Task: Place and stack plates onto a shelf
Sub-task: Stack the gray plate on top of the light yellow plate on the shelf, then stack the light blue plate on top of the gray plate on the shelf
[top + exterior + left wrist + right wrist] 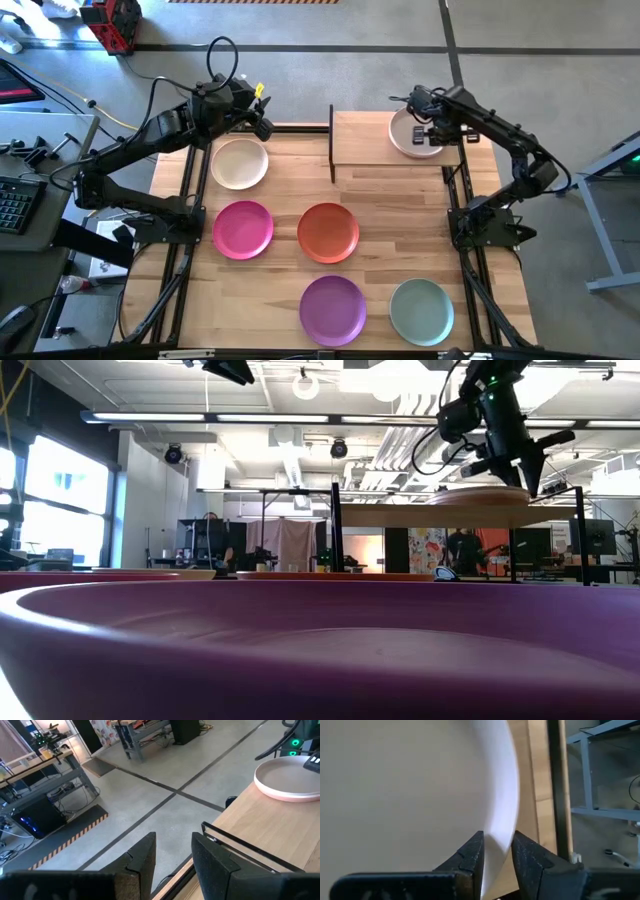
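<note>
A pale plate [412, 133] lies on the right end of the light-wood shelf [362, 140], on top of at least one pinkish plate; how many are under it I cannot tell. My right gripper [497, 840] is shut on its rim. On the slatted tabletop rest a cream plate [240, 163], a magenta plate [243, 229], an orange plate [328, 232], a purple plate [333, 309] and a grey-green plate [421, 311]. My left gripper [264, 126] hangs slightly open over the table's far edge, beyond the cream plate, touching nothing. My right gripper pinches the pale plate's rim [504, 817] on the side toward the table's right edge. One finger [470, 857] is inside the dish and one finger [532, 862] outside it. The fingers come from above, pointing down. The plate lies flat on the pile [482, 495].
The shelf's left half [350, 150] is bare wood, with a thin black post [331, 143] at its left end. Black frame rails [185, 240] run along both sides of the tabletop. The purple plate [300, 650] fills the low view's foreground.
</note>
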You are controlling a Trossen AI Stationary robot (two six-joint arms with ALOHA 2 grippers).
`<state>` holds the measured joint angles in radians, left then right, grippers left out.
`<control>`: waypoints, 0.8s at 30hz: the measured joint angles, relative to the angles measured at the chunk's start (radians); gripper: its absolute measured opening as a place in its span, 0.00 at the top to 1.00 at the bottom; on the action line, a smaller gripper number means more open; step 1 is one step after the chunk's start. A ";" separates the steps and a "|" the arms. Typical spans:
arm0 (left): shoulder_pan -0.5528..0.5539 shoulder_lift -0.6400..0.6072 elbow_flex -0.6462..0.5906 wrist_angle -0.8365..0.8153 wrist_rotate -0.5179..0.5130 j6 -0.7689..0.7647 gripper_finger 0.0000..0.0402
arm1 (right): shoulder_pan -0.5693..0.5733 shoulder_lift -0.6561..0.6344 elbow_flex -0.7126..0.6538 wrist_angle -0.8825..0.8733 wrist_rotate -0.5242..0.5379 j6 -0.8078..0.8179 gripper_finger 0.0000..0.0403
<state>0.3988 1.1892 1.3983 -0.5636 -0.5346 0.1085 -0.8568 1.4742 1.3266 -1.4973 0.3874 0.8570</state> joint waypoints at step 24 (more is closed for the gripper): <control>0.000 -0.001 -0.066 -0.399 0.058 -0.210 0.71 | 0.319 -0.259 0.000 0.395 -0.429 -0.018 0.82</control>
<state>0.3988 1.1881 1.3318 -0.9625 -0.4769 -0.1014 -0.5378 1.2150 1.3266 -1.1024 -0.0414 0.8389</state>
